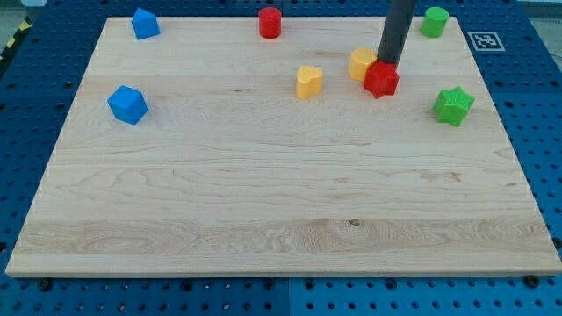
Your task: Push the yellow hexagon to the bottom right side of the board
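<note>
- Nearest the camera is just bare board [281, 237], wood grain with a small knot, no blocks on that stretch.
- Our tip [387, 63] is down near the view's top right, at the seam between two blocks: the yellow hexagon [361, 63] just to its view-left and the red star-ish block [381, 80] right below it. Whether it's actually touching either one, we can't tell.
- No pincer on this rig, so nothing opens or closes and nothing is held. It's a plain dark rod that only shoves.
- The hexagon and the red block look to be touching or nearly so, with the red one on the hexagon's bottom-right side, roughly in the way of where we want to go.
- Also around: yellow heart-ish block [308, 82] further view-left of our tip, green star [453, 105] off to the view-right and a bit lower, green cylinder [434, 21] up and right, red cylinder [270, 22] up and left, and two blue blocks [145, 23] [127, 104] way off view-left.
- Handling guess: the hexagon looks like a small, light, rigid plastic piece that should slide easily on smooth wood and twist if hit off-centre. We'd press on its upper-left flat face, aimed through its middle, and expect the red block to get bulldozed or need dodging.
</note>
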